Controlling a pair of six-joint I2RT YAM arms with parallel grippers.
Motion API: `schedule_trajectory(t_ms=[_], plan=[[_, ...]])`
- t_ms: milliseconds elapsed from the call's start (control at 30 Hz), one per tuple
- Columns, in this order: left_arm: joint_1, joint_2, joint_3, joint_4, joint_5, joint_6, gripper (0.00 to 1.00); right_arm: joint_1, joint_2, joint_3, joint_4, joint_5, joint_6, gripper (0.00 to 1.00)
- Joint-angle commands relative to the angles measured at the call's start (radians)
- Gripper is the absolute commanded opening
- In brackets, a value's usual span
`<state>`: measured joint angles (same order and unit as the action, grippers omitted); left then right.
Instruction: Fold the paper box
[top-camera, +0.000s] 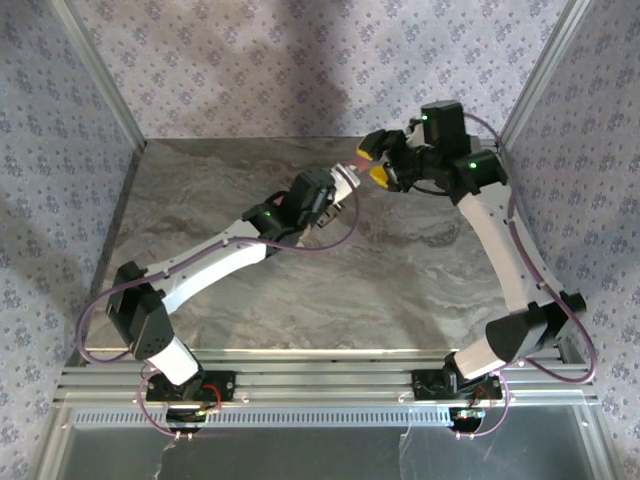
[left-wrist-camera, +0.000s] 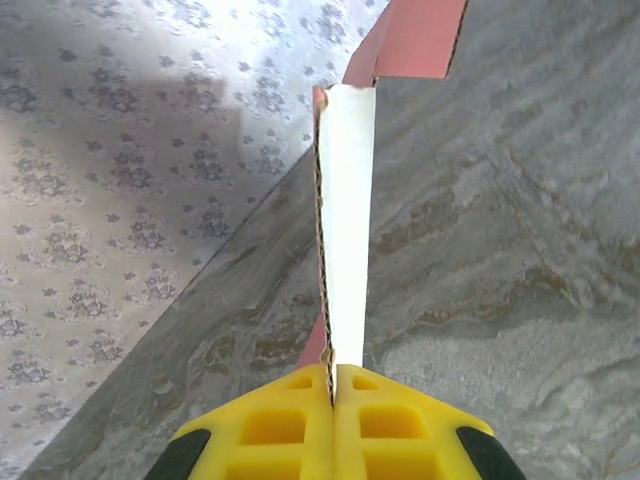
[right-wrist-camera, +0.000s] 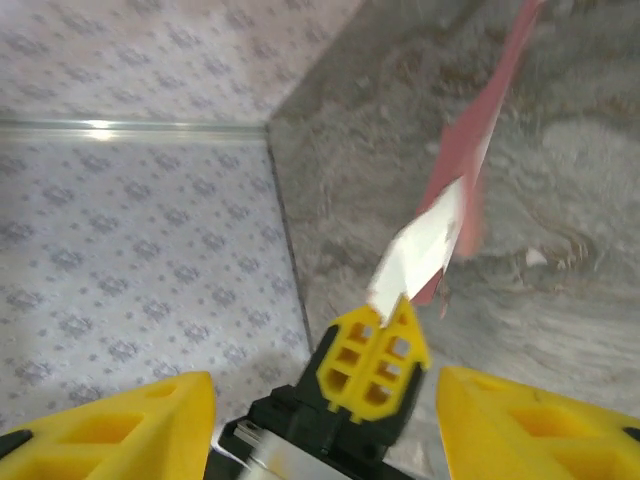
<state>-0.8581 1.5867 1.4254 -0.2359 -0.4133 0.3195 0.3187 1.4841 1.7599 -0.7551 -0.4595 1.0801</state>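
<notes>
Left hand clenched on box edge, box above tabletop, right hand released, fingers spread wide, close by

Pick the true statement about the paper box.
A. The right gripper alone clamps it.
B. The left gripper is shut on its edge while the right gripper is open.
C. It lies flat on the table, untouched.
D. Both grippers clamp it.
B: the left wrist view shows the left gripper closed on the pale edge of the paper box, and the right wrist view shows the right gripper spread wide.
</notes>
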Motion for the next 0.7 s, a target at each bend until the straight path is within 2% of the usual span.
schedule_trajectory(t_ms=[0, 100, 200, 300, 433, 500, 567, 667], plan=[[0.072, -0.115, 0.01, 0.005, 0.188, -0.113, 0.0, -0.061, -0.041, 0.039, -0.046, 0.057, -0.059, 0.68], [0.121, -0.164, 0.019, -0.011, 0.318, -0.148, 0.0, -0.116, -0.044, 0.036, -0.036, 0.058, -0.117, 0.68], [0.175, -0.198, 0.059, -0.045, 0.48, -0.197, 0.0, -0.134, -0.073, 0.024, -0.023, 0.136, -0.248, 0.67], [0.212, -0.221, 0.094, -0.051, 0.618, -0.266, 0.0, -0.153, -0.14, -0.053, 0.059, 0.215, -0.322, 0.67], [0.235, -0.237, 0.119, -0.042, 0.772, -0.372, 0.0, -0.196, -0.22, -0.18, 0.233, 0.247, -0.392, 0.69], [0.237, -0.235, 0.124, -0.072, 0.8, -0.385, 0.0, -0.211, -0.249, -0.225, 0.3, 0.247, -0.429, 0.69], [0.244, -0.233, 0.107, -0.127, 0.782, -0.36, 0.0, -0.212, -0.27, -0.25, 0.353, 0.249, -0.48, 0.69], [0.26, -0.246, -0.001, -0.119, 0.744, -0.32, 0.0, -0.208, -0.26, -0.241, 0.31, 0.3, -0.467, 0.7]])
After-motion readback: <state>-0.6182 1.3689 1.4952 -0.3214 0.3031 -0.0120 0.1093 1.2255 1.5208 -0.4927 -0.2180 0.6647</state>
